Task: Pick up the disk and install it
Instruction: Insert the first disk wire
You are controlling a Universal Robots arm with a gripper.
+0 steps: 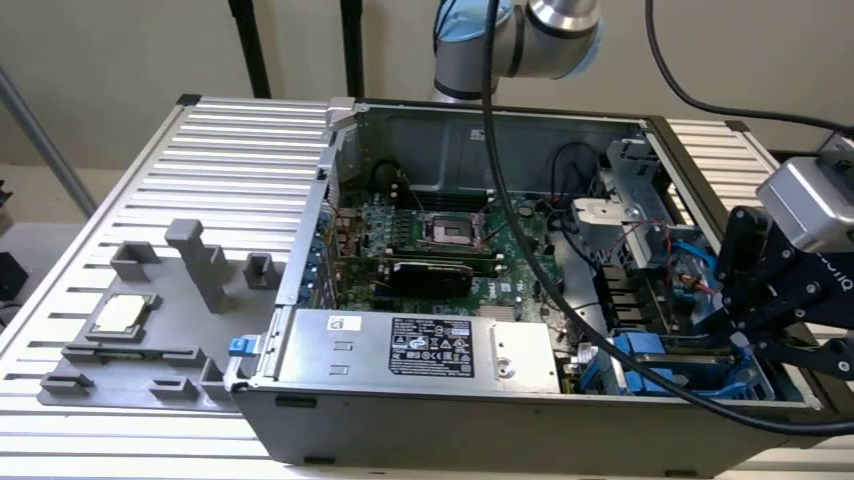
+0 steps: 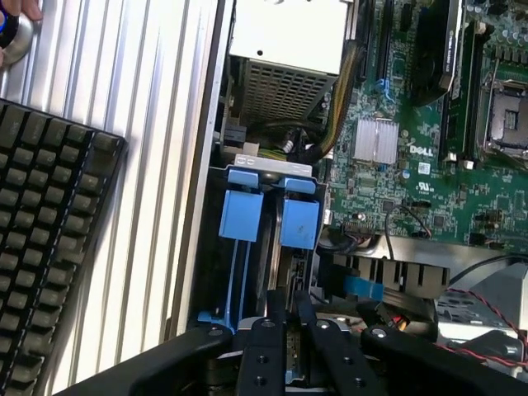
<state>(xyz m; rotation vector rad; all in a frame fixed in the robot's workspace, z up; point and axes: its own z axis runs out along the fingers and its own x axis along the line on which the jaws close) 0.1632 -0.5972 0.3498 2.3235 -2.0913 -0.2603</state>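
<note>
Seemingly the fingers [image 2: 266, 351] stand nearly together, pinching the disk [image 2: 298, 224] edge-on so its blue carrier can ride the rails of the bay [image 2: 272, 162], in the case [image 1: 534, 425] corner beside the motherboard [image 2: 412, 165], on the desk [image 1: 227, 140].

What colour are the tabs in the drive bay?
Blue; the tabs show best in the wrist view.

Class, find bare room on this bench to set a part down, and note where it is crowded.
Bare slats between the grey fixture and the table's far edge; also between keyboard and case. Crowded: drive bay by the gripper.
</note>
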